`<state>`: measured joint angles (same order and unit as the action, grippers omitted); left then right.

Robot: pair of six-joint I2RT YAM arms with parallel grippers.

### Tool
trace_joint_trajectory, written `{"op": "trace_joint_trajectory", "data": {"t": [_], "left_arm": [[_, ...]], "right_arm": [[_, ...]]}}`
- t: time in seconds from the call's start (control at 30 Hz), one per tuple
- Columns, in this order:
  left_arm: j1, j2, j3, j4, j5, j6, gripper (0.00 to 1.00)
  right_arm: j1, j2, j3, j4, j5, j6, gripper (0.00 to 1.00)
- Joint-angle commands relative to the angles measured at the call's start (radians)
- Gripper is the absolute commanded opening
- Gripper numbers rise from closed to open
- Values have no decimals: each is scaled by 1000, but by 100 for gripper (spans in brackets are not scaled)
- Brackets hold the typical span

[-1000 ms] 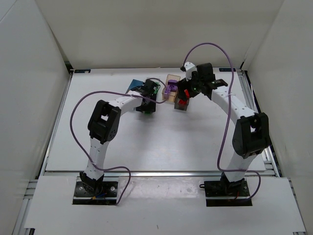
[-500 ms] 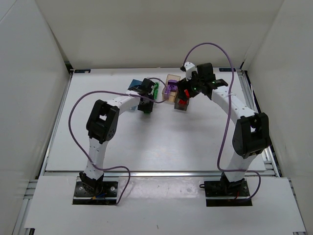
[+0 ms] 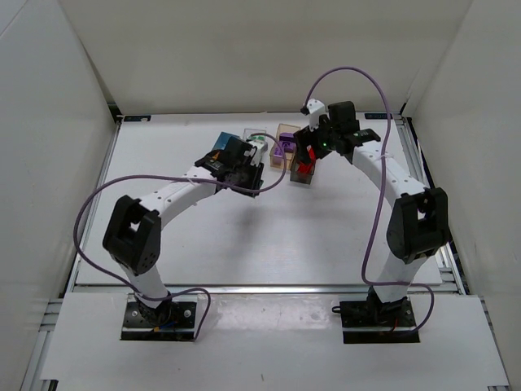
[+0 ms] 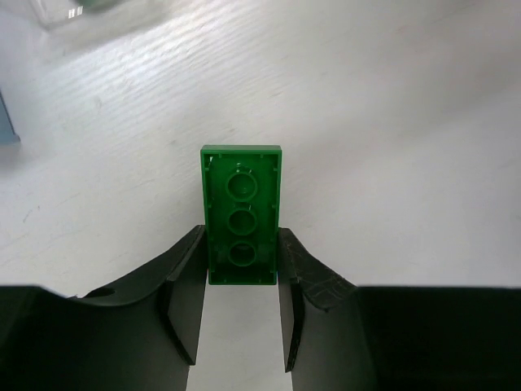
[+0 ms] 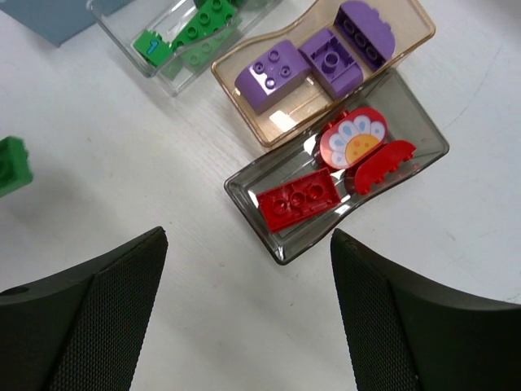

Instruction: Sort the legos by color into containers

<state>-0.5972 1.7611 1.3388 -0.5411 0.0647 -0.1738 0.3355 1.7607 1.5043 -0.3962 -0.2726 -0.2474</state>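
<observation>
L gripper [image 4: 242, 252] pinches green brick [image 4: 241, 199], long axis out from jaws, underside visible; R gripper [image 5: 246, 238] wide.

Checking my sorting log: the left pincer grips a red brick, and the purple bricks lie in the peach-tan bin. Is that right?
Not quite. The brick clamped in the left pincer is green, not red, as the left wrist view shows. The purple bricks do lie in the peach-tan bin, as the right wrist view shows.
</observation>
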Motion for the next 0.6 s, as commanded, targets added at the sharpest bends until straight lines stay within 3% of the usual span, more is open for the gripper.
{"op": "trace_joint_trajectory", "data": {"t": [0.0,0.3,0.57], "left_arm": [[-13,-106,-16,39,66,42,10],[-6,-155,92,47,23,88,10],[108,113,448,-60,24,74,10]], "right_arm": [[-1,11,68,14,-22,-12,84],[-1,40,117,20,-13,-18,85],[-1,33,112,26,0,-27,85]]}}
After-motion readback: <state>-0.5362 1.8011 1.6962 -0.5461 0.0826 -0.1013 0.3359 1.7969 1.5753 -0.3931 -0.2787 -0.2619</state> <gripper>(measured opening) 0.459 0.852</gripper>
